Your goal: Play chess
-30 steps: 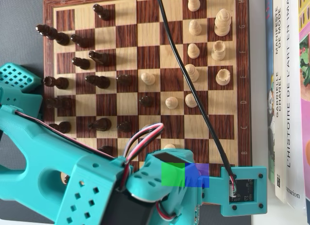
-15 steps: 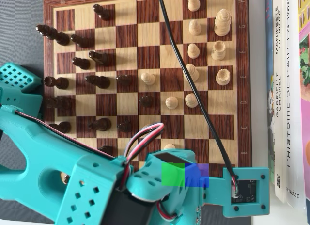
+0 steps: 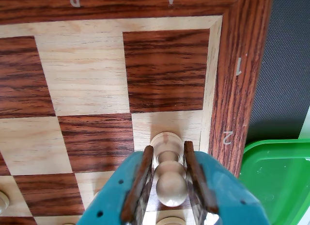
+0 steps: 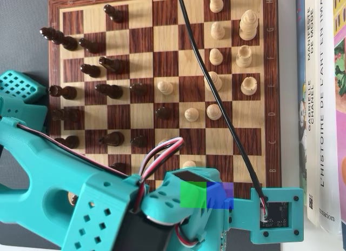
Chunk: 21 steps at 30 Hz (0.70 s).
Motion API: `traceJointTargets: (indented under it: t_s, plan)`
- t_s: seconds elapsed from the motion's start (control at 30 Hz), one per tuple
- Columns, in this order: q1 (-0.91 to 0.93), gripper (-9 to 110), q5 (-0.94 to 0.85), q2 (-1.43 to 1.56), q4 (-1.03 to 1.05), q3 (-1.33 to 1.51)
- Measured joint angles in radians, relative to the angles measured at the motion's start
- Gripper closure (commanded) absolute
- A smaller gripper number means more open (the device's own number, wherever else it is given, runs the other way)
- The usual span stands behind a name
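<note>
In the wrist view my teal gripper (image 3: pixel 168 148) has its brown-padded fingers (image 3: pixel 145 179) pressed on both sides of a light wooden pawn (image 3: pixel 170 184). The pawn's base rests on the light square beside the border's "2", at the edge of the wooden chessboard (image 3: pixel 164 70). In the overhead view the board (image 4: pixel 165 64) holds dark pieces (image 4: pixel 108 91) on the left and light pieces (image 4: pixel 215 57) on the right. My teal arm (image 4: pixel 108 207) covers the board's lower edge and hides the gripper and the held pawn.
A green plastic container (image 3: pixel 278 179) sits off the board to the right in the wrist view, on a dark grey mat (image 3: pixel 286 65). Other light pawns (image 3: pixel 3 200) stand nearby. Overhead, books (image 4: pixel 321 99) lie to the right and a black cable (image 4: pixel 216 88) crosses the board.
</note>
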Motion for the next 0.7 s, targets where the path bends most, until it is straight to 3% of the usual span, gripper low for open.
traceJointTargets:
  t_s: [0.7]
  plan:
    - [0.0, 96, 0.0, 0.003, 0.0, 0.0]
